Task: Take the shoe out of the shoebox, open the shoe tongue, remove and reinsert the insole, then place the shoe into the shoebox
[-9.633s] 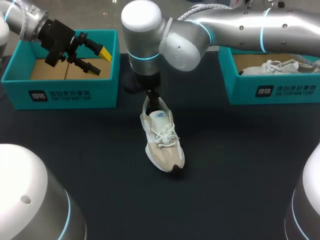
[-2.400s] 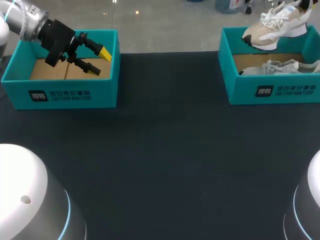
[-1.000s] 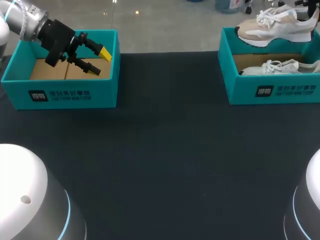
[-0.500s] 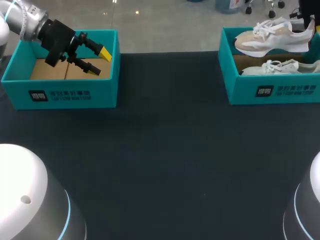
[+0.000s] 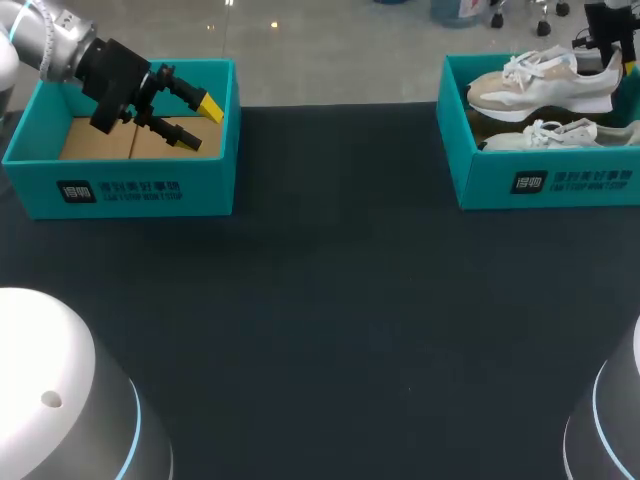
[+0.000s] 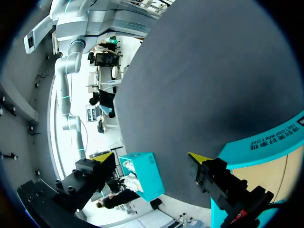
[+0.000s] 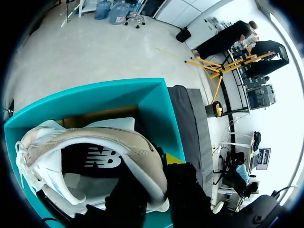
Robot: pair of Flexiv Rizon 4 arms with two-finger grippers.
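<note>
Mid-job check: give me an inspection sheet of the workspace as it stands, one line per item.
Surface: dark table, bare between the two boxes.
Job's things: beige shoe is held tilted, toe lower than heel, at the right shoebox, gripped at the heel, over a white shoe lying in that box; whether the two touch cannot be told.
Clutter: left shoebox on the table's left, only its cardboard floor showing.
Grippers: left gripper open, empty, over the left shoebox; right gripper shut on the beige shoe's heel.
Cables: a ribbed one along the left arm.
Surroundings: nothing seen reaching over the table.
</note>
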